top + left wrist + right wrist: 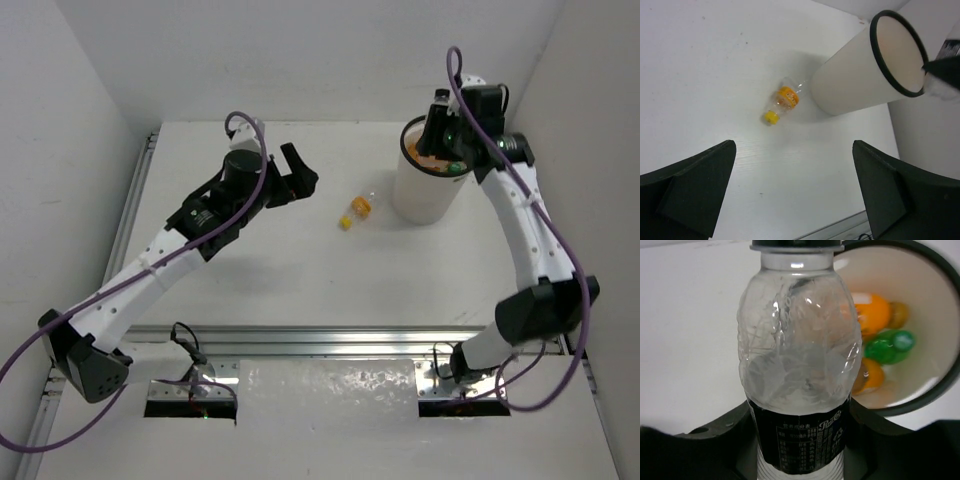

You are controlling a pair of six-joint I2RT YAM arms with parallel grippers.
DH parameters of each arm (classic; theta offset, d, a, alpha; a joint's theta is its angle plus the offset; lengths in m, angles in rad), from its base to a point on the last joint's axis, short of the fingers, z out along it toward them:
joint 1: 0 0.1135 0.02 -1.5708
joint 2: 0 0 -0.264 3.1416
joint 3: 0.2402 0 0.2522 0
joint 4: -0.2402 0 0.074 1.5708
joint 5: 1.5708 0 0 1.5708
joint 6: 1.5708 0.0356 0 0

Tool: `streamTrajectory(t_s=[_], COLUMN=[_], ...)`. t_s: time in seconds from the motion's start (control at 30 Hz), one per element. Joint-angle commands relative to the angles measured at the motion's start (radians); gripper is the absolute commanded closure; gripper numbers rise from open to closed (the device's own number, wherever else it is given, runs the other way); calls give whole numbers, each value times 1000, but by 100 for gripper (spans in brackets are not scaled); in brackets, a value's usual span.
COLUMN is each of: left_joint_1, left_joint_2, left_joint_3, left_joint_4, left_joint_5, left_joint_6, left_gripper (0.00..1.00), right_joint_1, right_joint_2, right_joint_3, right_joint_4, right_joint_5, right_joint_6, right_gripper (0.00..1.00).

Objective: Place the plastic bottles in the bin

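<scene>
The bin (425, 190) is a tall white bucket with a black rim, standing at the back right of the table. My right gripper (437, 135) hovers over its rim, shut on a clear plastic bottle (800, 355) with a black cap and black label. Inside the bin (920, 295) lie orange bottles (871, 312) and a green one (888, 346). One orange-labelled bottle with a yellow cap (356, 211) lies on its side on the table, just left of the bin (850, 85). My left gripper (296, 172) is open and empty, raised to the left of that bottle (781, 101).
White walls close in the table on the left, back and right. A metal rail (330, 340) runs along the near edge and another (130, 220) along the left edge. Purple cables loop over both arms.
</scene>
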Motion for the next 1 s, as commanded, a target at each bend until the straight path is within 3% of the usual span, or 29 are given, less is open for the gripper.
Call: streamTrajectory(t_s=[0.0,0.1,0.13,0.17,0.2,0.23,0.33,0.53,0.67,0.8,0.9,0.97], left_joint_1=[3,3,3,2,2,2,3,2,-1,-6,-4,-6], left_joint_2=[40,85,111,125,140,177,285,611,825,976,1117,1215], left_joint_3=[-8,6,8,14,17,23,66,277,400,581,736,805], left_joint_4=[4,39,52,64,84,93,122,147,197,184,101,24], left_joint_5=[-15,69,91,105,119,125,151,219,318,371,389,369], left_joint_6=[108,171,185,209,224,240,303,454,530,596,617,617], left_gripper=[0,0,0,0,0,0,0,0,0,1,7,19], right_joint_1=[-35,-58,-61,-68,-69,-74,-77,-74,-45,-22,-6,-2], right_joint_2=[167,295,365,393,419,448,423,188,-78,-221,-292,-327], right_joint_3=[233,445,490,531,598,625,610,391,72,-105,-196,-257], right_joint_4=[-194,-272,-314,-337,-358,-395,-383,-296,-150,-55,-33,-16], right_joint_5=[184,195,209,233,264,275,257,135,-2,-101,-167,-190], right_joint_6=[14,-7,-15,-20,-18,-20,-9,23,37,48,40,36], right_gripper=[96,89,65,22,5,1,1,1,1,1,1,1])
